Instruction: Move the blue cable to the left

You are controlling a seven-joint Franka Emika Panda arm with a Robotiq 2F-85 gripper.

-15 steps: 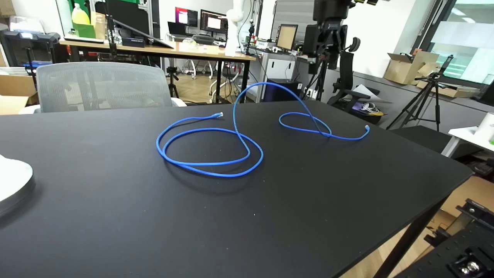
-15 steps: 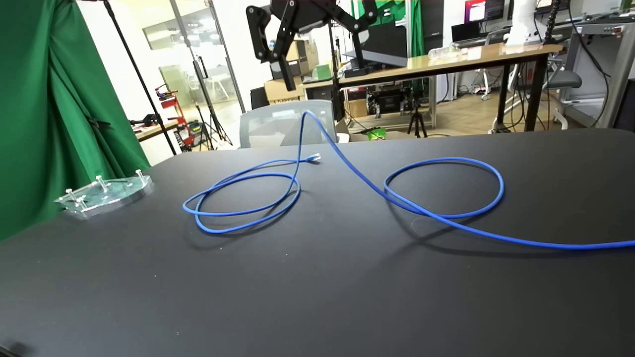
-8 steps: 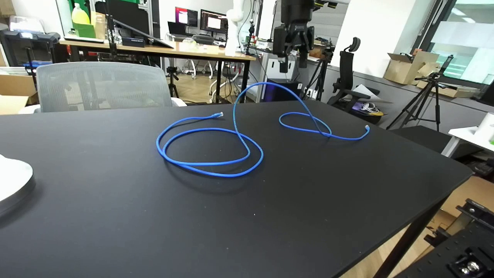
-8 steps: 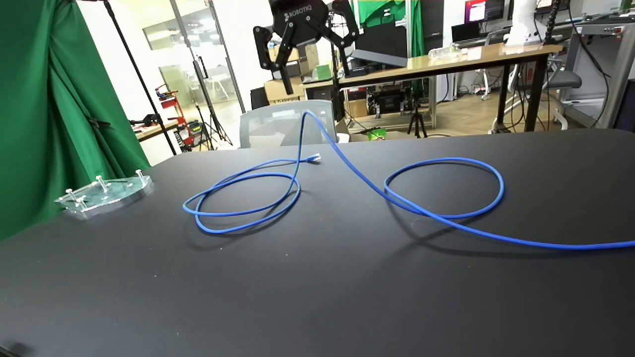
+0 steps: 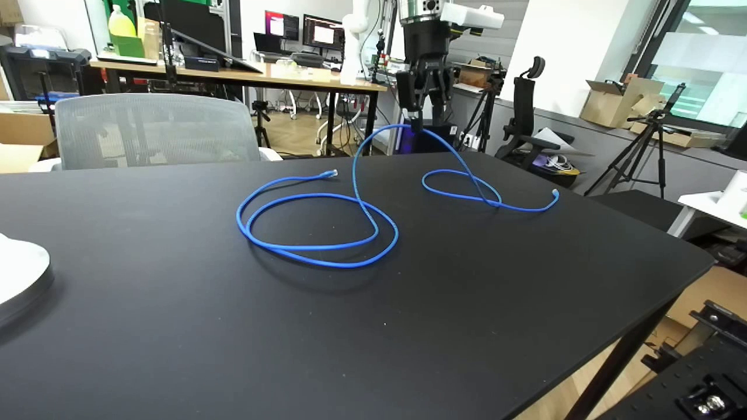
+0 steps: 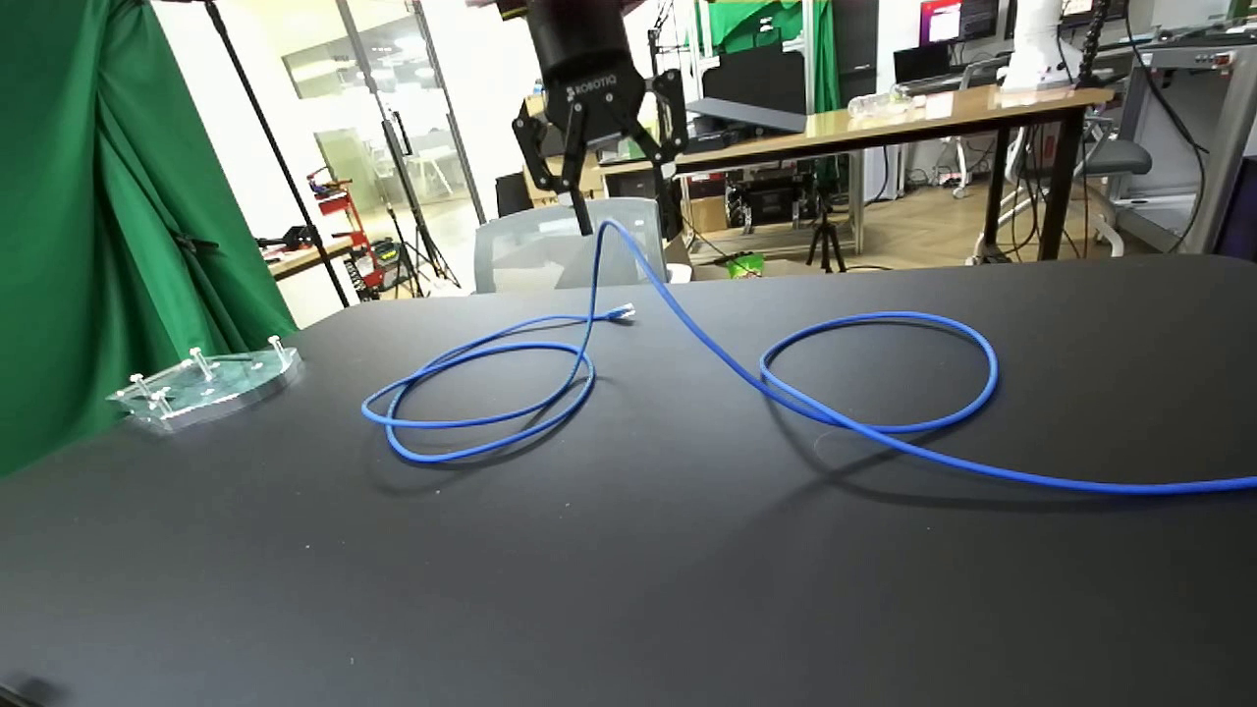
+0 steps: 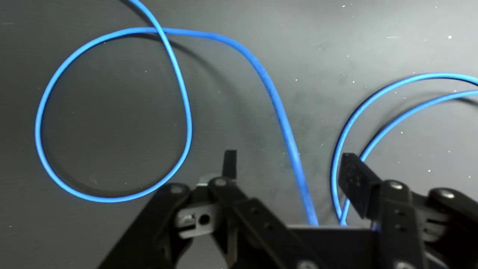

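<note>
The gripper hangs over the desk with its fingers parted wide. In both exterior views the blue cable arches up level with the fingertips, its loops lying below to either side; in the wrist view the raised stretch runs between the fingers. Contact I cannot tell.

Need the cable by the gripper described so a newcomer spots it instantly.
Start at the black table, under the open gripper. On it, a long cable curls in loose loops, one stretch arching up off the surface. It's thin and bright blue, unlike the broad, clear plate on the same table.
</note>
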